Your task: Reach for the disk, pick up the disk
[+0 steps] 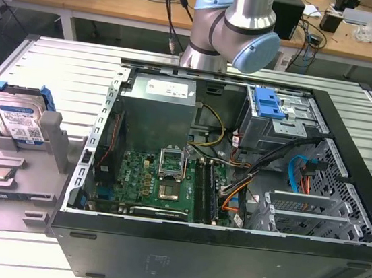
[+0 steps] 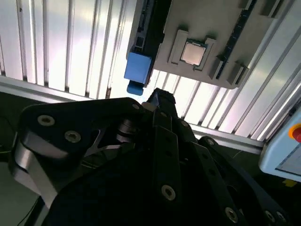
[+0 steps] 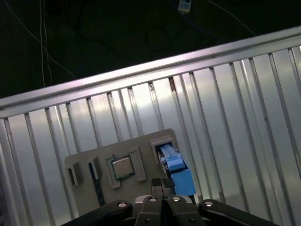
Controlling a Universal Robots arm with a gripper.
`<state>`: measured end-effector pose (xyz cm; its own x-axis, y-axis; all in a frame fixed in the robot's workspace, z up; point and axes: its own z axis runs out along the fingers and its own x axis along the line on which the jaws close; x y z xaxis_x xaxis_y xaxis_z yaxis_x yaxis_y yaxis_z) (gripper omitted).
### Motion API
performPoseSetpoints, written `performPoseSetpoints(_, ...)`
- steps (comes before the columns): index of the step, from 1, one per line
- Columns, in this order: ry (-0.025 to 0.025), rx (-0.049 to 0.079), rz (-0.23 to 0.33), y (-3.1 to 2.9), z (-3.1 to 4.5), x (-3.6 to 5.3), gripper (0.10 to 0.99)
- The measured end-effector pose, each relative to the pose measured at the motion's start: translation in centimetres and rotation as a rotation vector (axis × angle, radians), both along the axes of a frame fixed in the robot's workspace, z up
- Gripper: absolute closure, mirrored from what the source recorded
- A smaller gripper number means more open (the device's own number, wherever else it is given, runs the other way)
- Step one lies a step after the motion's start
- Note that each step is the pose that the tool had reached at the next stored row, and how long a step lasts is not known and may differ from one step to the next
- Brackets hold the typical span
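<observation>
1. The robot's black two-fingered pincer (image 3: 162,185) hangs over the ribbed aluminium table (image 3: 225,108). In the first wrist view its fingertips look pressed together, holding nothing.
2. The disk (image 3: 175,168), a flat silver hard drive in a blue plastic bracket, stands on edge in a slot of the grey plastic holder tray (image 3: 80,162). It sits just beyond and below the fingertips, not touching them. The exterior view shows the disk (image 1: 19,122) upright with its label facing out.
3. Likely risk: if the fingers arrive together, they would strike the top of the bracket instead of straddling it, pushing the drive over or jamming it in the slot.
4. The bracket is smooth plastic and the drive looks heavy. A pinch on the bracket edge alone may flex or slip.
5. An off-centre or tilted lift could bind in the slot and drag the light tray along.
6. The small square silver processor chip (image 3: 123,167) rests in a recess of the tray, beside the disk. A sideways drift at this height would pass above it.
</observation>
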<state>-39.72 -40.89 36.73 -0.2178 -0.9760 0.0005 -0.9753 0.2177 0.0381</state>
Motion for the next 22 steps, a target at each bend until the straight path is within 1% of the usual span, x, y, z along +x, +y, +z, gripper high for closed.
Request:
performPoseSetpoints(2, 0.0, 0.0, 0.031, 0.0, 0.0, 0.0, 0.98)
performPoseSetpoints(6, 0.0, 0.0, 0.115, 0.0, 0.0, 0.0, 0.98)
performPoseSetpoints(9, 0.0, 0.0, 0.157, 0.0, 0.0, 0.0, 0.98)
performPoseSetpoints(10, 0.0001, 0.0, 0.184, 0.0, 0.0, 0.0, 0.98)
performPoseSetpoints(14, 0.0, 0.0, 0.236, 0.0, 0.0, 0.0, 0.98)
performPoseSetpoints(16, 0.0001, 0.0, 0.283, 0.0, 0.0, 0.01, 0.98)
performPoseSetpoints(19, 0.0, 0.0, 0.324, 0.0, 0.0, 0.01, 0.98)
performPoseSetpoints(21, 0.0, 0.0, 0.373, 0.0, 0.0, 0.01, 0.98)
performPoseSetpoints(22, 0.0, 0.0, 0.385, 0.0, 0.0, 0.01, 0.98)
